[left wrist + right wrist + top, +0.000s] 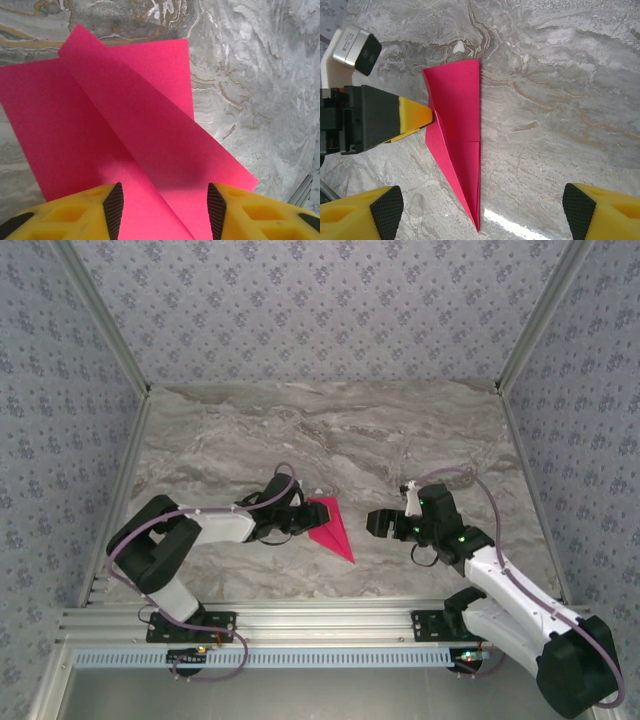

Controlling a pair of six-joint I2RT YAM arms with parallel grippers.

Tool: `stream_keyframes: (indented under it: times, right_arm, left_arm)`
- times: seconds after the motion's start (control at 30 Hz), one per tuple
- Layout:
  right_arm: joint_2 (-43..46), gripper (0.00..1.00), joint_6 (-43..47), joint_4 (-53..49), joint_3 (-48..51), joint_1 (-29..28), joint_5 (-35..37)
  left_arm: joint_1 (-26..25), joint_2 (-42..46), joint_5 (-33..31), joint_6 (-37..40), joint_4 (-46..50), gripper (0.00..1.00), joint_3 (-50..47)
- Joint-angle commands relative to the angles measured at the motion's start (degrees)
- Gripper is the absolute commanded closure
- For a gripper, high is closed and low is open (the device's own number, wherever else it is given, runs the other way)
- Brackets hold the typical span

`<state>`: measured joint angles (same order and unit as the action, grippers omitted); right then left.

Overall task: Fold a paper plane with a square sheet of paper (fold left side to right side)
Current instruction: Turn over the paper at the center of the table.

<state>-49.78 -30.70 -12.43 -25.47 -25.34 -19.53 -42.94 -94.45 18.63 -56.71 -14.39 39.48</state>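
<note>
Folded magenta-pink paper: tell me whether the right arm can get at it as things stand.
Likely yes: bare marble tabletop lies between the open right claw and the folded magenta-pink paper; the left claw sits at its opposite edge.

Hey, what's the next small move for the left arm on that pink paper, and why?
Probably close the left gripper on the pink paper: its jaws stand apart with the paper's fold between them, not yet pinched. The right gripper is open and off to the side, so it holds nothing down.
</note>
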Motion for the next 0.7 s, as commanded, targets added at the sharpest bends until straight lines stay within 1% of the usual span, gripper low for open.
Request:
stream_keyframes:
  times: [0.0,0.27,0.33,0.47,0.57,0.67]
  right_arm:
    - [1.07,0.12,-0.73,0.13,0.71,0.55,-1.29]
    - [1.89,0.12,-1.03,0.29,1.30,1.43,-3.37]
    - [2.01,0.08,-1.17,0.76,1.46,2.10,-5.00]
    - [1.96,0.00,-1.20,2.00,2.29,3.84,-10.03]
    - [1.62,0.00,-1.35,3.58,3.19,5.88,-15.59]
    - [0.34,0.00,-1.77,5.45,3.83,8.54,-22.36]
  left_arm:
    - [-0.52,-1.71,1.18,-0.40,-2.81,0.53,2.19]
    - [-0.88,-5.60,3.03,-1.17,-5.81,0.62,4.43]
    - [-0.90,-5.98,3.14,-1.00,-5.78,0.66,5.15]
    - [-0.85,-5.65,3.25,-0.08,-5.08,0.78,6.63]
    - [-0.86,-4.62,3.08,0.62,-4.51,0.88,7.34]
    - [-0.71,-2.54,2.66,1.61,-2.54,0.94,8.16]
